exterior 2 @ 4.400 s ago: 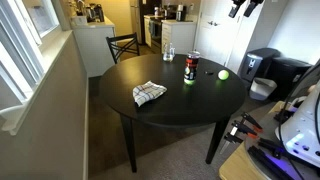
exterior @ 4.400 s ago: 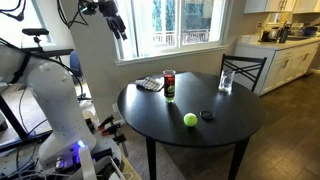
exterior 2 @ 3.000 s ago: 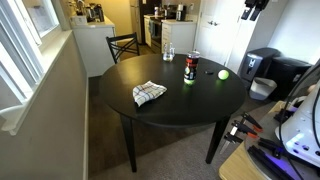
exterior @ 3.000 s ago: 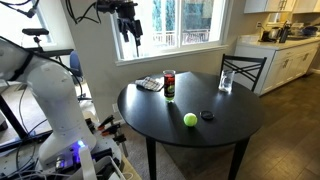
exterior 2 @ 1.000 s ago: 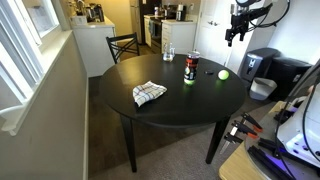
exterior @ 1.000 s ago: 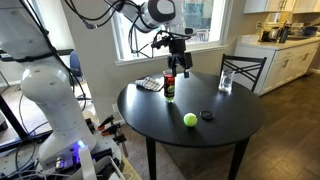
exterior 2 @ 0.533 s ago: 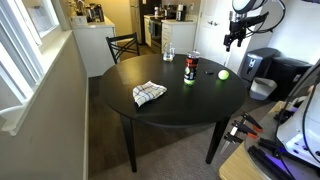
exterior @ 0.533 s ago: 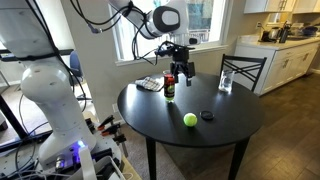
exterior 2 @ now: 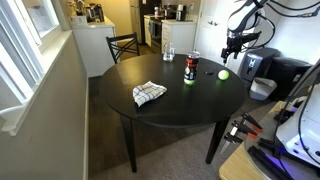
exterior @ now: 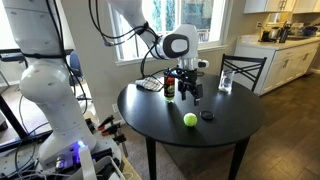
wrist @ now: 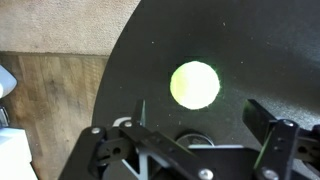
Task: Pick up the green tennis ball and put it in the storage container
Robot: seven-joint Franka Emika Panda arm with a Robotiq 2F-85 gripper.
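Gripper (exterior: 188,98) hangs above ball (exterior: 189,119), jaws wide and empty; wrist view puts ball between them, slightly ahead.

My arm (exterior: 48,92) has big, rounded white segments, with one round grey joint cap (exterior: 181,45) near the wrist and thin black cables (exterior: 108,32) along it. My gripper (exterior: 188,98) is black, and its angular fingers (wrist: 268,126) have linked bars and small round pins.
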